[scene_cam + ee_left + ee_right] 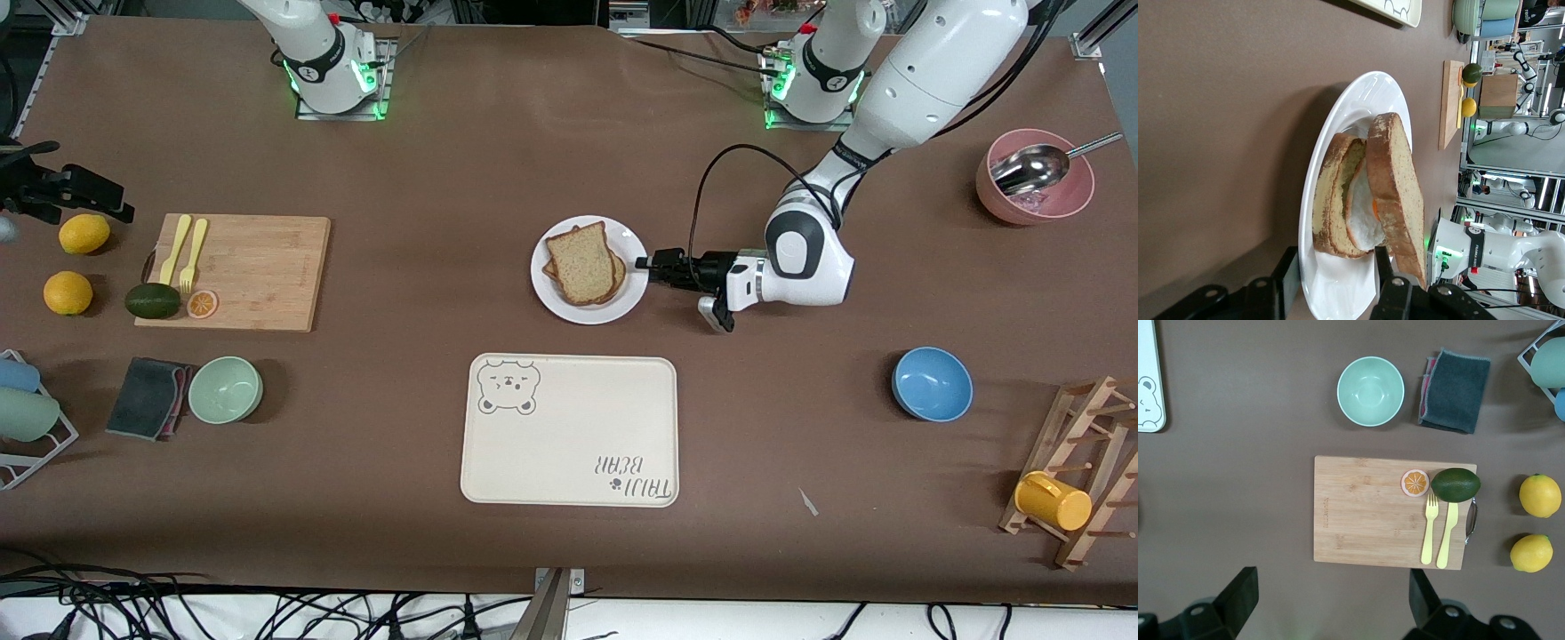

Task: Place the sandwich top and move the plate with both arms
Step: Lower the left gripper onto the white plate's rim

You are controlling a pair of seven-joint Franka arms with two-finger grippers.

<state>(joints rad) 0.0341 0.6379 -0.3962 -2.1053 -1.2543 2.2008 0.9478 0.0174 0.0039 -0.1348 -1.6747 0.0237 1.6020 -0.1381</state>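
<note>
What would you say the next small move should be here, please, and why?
Probably the left gripper should finish closing on the plate rim: its fingers straddle the edge, and the sandwich top already lies on the stack. The right gripper, open, hangs over the cutting board, so it must come across afterwards.

A robotics lab staged as a kitchen: two arms bolted to a brown-covered table, cables along its edge, aluminium framing and more robot arms in the background, toy fruit on a board
</note>
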